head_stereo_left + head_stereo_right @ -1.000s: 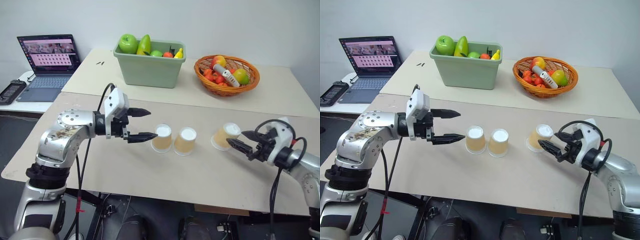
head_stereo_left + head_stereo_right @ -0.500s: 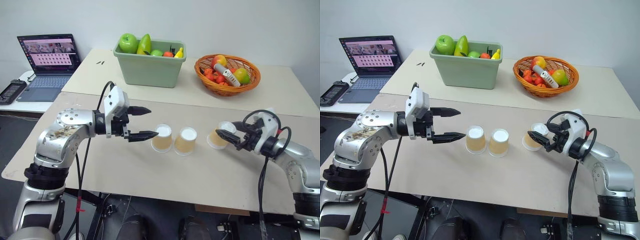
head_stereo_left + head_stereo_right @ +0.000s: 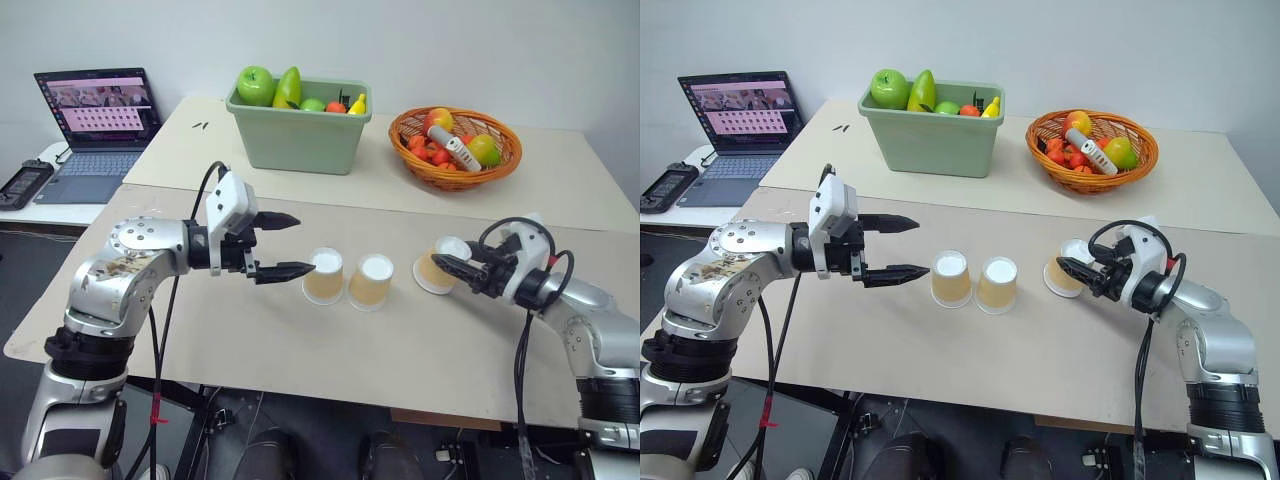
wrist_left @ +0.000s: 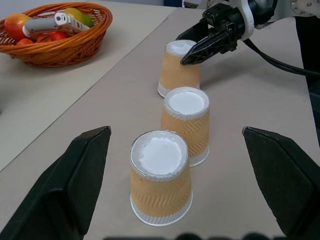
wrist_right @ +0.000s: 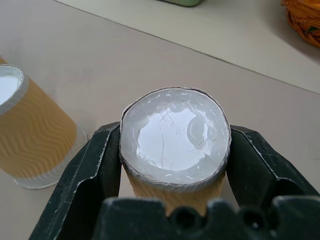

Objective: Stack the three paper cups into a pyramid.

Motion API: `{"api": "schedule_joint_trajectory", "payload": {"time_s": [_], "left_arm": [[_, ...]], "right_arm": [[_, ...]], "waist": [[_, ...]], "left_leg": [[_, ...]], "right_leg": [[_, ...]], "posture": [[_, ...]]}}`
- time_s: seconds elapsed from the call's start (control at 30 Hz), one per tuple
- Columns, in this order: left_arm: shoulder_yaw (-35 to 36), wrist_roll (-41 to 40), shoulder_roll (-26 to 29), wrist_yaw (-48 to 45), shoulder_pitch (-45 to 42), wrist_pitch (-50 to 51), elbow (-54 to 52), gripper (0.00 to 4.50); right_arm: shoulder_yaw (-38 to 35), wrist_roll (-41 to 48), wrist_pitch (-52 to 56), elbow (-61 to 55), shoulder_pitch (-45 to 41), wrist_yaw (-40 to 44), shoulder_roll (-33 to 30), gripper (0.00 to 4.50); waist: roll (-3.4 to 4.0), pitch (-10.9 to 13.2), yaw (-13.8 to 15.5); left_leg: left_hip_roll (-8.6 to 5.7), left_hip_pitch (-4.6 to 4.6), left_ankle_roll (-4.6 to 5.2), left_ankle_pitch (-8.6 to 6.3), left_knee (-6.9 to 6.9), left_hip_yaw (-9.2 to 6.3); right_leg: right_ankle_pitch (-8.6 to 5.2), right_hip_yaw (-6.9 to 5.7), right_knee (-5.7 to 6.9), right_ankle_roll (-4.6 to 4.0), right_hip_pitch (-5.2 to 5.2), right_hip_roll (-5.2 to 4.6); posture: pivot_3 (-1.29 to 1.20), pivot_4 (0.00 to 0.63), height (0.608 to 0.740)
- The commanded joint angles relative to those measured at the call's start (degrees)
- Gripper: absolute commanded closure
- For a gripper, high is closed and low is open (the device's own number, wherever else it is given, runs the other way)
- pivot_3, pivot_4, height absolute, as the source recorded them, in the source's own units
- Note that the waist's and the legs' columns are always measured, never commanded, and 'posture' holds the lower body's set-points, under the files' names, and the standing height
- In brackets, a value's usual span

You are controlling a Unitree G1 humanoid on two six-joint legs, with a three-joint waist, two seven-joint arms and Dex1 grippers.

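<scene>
Two paper cups stand upside down and side by side at mid table: the left cup and the middle cup. The third paper cup is to their right, with my right gripper shut on it. In the right wrist view its white base sits between both fingers. My left gripper hovers open just left of the left cup, pointing at it and touching nothing. The left wrist view shows all three cups in a row.
A green bin of fruit and a wicker basket of fruit stand on the far table. A laptop sits at the far left. Bare table surface lies in front of the cups, up to the near edge.
My right gripper moved in leftward and closed on the right cup, which shifted slightly left. The left arm and the other two cups stayed put.
</scene>
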Motion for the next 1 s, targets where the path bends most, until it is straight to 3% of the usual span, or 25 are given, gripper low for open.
{"api": "schedule_joint_trajectory", "payload": {"time_s": [0.03, 0.23, 0.4, 0.57, 1.0], "left_arm": [[0.69, -0.37, 0.37, 0.28, 0.30, -1.11, -1.58, 0.00], [0.65, -0.37, 0.20, 0.59, 0.10, -1.00, -1.36, 0.00], [0.52, -0.34, 0.31, 0.54, 0.41, -1.20, -1.29, 0.00], [0.11, -0.23, 0.07, 0.67, 0.10, -1.16, -0.96, 0.00], [0.15, -0.62, -0.09, 0.89, -0.18, -0.61, -0.92, 0.00]], "right_arm": [[-0.42, 0.58, -0.50, -3.90, -3.17, 0.94, -1.36, 1.79], [-1.82, 7.02, 5.16, -8.98, -11.86, 7.64, -7.11, 1.79], [1.89, 10.09, 8.63, -8.78, -20.73, 14.99, -11.43, 1.79], [8.89, 12.92, 11.97, -10.00, -29.37, 21.86, -9.85, 1.79], [21.74, 4.45, 5.28, -3.73, -33.27, 30.53, -3.69, 1.79]], "waist": [[0.04, 0.03, -0.02], [0.24, 0.16, -0.03], [0.23, 0.20, 0.03], [0.21, 0.21, -0.09], [0.17, 0.24, -0.11]], "left_leg": [[0.00, 0.00, 0.00, 0.00, 0.00, 0.00], [0.00, -0.03, -0.01, 0.00, 0.00, 0.03], [0.01, -0.08, 0.00, 0.00, -0.01, 0.01], [0.01, -0.08, 0.00, 0.00, -0.01, 0.03], [-0.05, -0.24, 0.00, 0.00, 0.00, 0.03]], "right_leg": [[0.00, 0.00, 0.00, 0.00, 0.00, 0.00], [0.00, 0.04, 0.03, 0.00, -0.08, 0.00], [0.00, -0.01, 0.01, 0.00, -0.12, 0.02], [0.01, 0.02, 0.03, -0.01, -0.13, 0.01], [0.07, -0.05, 0.08, 0.08, -0.23, 0.01]], "posture": [[0.00, 0.150, 0.740], [0.00, 0.150, 0.740], [0.00, 0.150, 0.740], [0.00, 0.150, 0.740], [0.00, 0.150, 0.740]]}}
